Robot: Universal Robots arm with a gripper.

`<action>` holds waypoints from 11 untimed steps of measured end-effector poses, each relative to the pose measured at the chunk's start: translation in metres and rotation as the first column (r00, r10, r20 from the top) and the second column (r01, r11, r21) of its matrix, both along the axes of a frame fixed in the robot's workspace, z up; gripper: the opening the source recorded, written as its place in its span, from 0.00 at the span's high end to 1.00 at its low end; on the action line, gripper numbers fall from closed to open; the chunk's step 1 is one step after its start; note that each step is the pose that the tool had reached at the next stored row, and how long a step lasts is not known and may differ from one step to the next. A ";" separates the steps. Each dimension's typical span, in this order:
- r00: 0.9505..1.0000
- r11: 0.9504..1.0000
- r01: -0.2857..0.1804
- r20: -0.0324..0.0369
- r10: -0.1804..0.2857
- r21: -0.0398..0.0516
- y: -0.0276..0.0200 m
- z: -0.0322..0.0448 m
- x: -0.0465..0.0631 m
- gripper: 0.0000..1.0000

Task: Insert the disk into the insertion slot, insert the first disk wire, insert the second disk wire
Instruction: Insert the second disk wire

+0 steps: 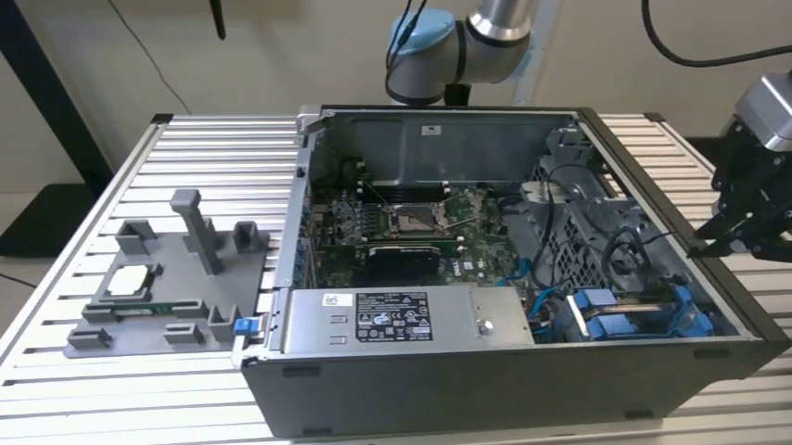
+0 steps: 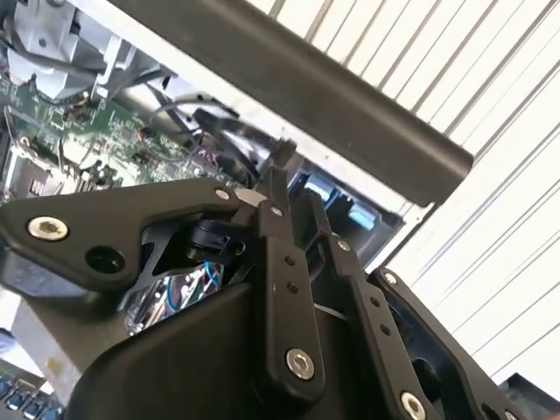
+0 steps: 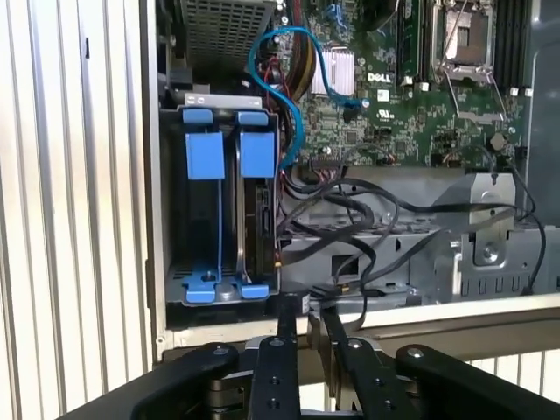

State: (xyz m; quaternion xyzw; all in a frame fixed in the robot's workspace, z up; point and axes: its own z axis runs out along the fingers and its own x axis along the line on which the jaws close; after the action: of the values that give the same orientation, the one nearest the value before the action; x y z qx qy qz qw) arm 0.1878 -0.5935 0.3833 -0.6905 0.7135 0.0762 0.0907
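Tool: one gripper [image 1: 715,248] [image 3: 308,317] [image 2: 293,188], black, hanging over the side wall of the open computer case [image 1: 495,399], on the exterior view's right. In both wrist views its fingers [image 3: 287,331] are drawn close together with only a sliver between them. Nothing is seen clamped in that gap. The tips sit just above the case rim and touch nothing that I can make out.

Disk [image 1: 619,324] [image 3: 256,157]: standing on edge in its blue carrier inside the drive bay, in the case corner nearest the gripper. In the first wrist view it looks fully down in the bay.

Counts:
- Blue carrier tabs in the bay: 2, side by side. The disk's dark edge shows under one. I cannot tell what the other holds.
- Light-blue cable [image 3: 262,52]: 1, looping from the bay toward the board.
- Black wires [image 3: 350,262]: a loose bundle inside the case just below the gripper tips; number unclear. I cannot tell whether any is plugged into the disk.
- Power-supply box [image 1: 409,318]: 1, grey with a label, at the case's near wall beside the bay.
- Processor socket [image 1: 415,220]: 1, mid-case.
- Grey fixture [image 1: 185,306]: 1, on the slatted table [image 1: 74,408] outside the case, on the side away from the gripper, carrying 1 processor chip [image 1: 130,281].
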 end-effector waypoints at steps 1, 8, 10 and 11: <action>1.000 1.000 0.000 0.000 0.000 0.002 0.0000 -0.0010 0.002 0.00; 1.000 1.000 0.000 0.000 0.000 0.027 0.0000 -0.0079 0.009 0.00; 1.000 1.000 0.000 -0.001 0.000 0.032 0.0000 -0.0096 0.009 0.00; 1.000 0.999 0.000 -0.001 0.000 0.034 0.0000 -0.0105 0.009 0.00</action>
State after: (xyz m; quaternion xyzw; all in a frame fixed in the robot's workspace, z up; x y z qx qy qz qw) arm 0.1969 -0.5935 0.3728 -0.6889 0.7122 0.0885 0.1021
